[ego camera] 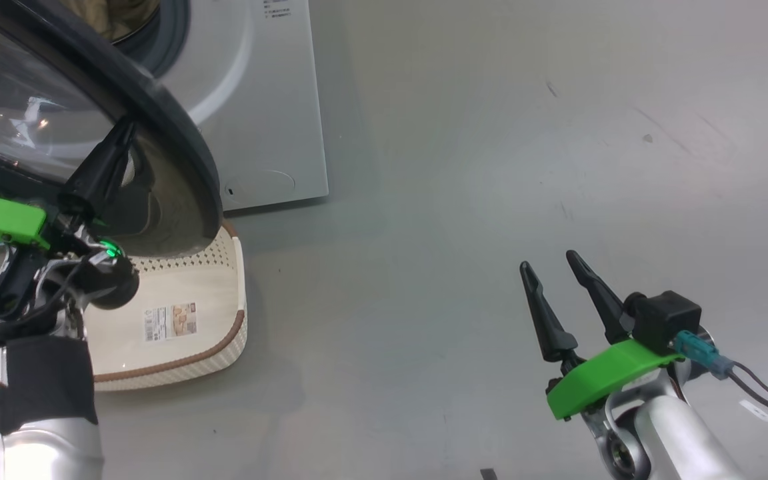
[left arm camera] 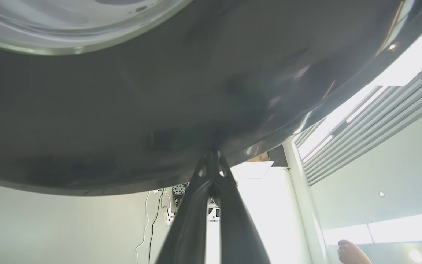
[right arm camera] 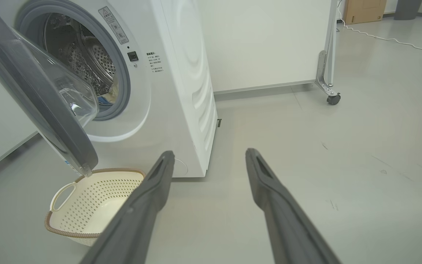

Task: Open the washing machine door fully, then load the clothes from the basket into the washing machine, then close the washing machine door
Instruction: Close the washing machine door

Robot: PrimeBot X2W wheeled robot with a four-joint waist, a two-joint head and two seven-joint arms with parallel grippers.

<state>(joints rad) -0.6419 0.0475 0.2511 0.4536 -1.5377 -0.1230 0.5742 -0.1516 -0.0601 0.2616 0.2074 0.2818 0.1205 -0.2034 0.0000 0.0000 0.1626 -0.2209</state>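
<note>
The washing machine [right arm camera: 181,84] stands with its door [right arm camera: 39,106] swung partway open. My left gripper [ego camera: 125,130] is shut, with nothing between its fingers, and its tip [left arm camera: 213,156] presses on the glossy black rim of the door [left arm camera: 159,110]. A bit of the cream and blue clothes [right arm camera: 109,96] shows low in the steel drum. The cream basket [ego camera: 184,293] sits on the floor under the door [ego camera: 181,140], with only its label on the bottom. My right gripper [ego camera: 547,261] hangs open over bare floor, well right of the machine, fingers [right arm camera: 152,190] spread with nothing between them.
A white partition on a caster [right arm camera: 333,99] stands behind the machine. A cardboard box [right arm camera: 365,11] and a white cable [right arm camera: 398,42] lie at the far right. A person's hand [left arm camera: 352,253] shows in the left wrist view. Grey floor [ego camera: 491,167] stretches to the right.
</note>
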